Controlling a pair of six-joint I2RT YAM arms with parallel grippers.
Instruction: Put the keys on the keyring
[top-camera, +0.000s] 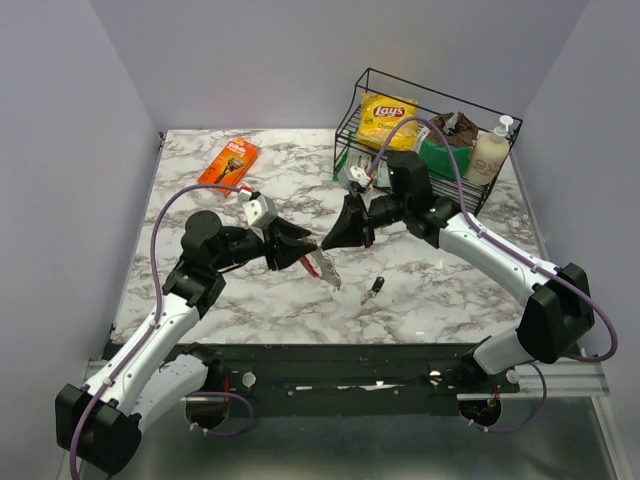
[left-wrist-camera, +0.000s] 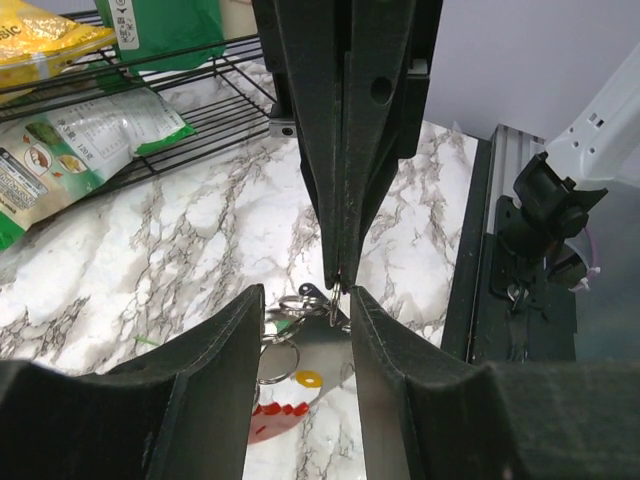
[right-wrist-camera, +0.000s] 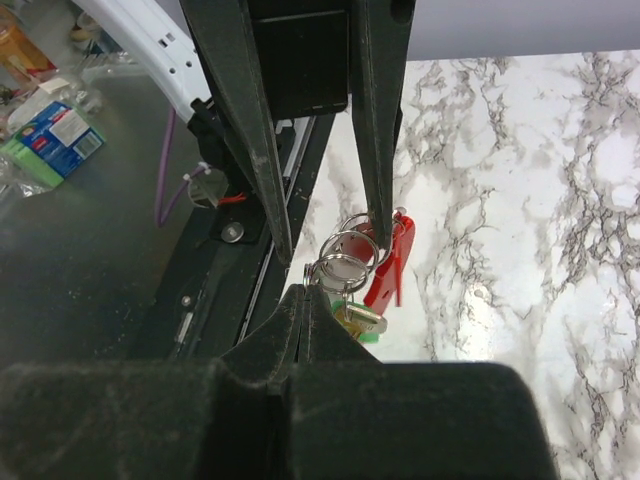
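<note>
"Lay's" logo on the yellow chip bag, small print on the pale green packet unreadable

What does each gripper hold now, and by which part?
The left gripper holds nothing; the shut right gripper pinches the keyring by a metal ring.

— What sort of place is this?
— A robotics lab test cell. Two white-and-black robot arms are bolted to a metal rail at the near edge of a marble-patterned tabletop.
— Not a kitchen?
— Plain pale walls box in that tabletop on three sides. The black wire rack at its far right corner holds a yellow crisp bag and a cream pump bottle.
</note>
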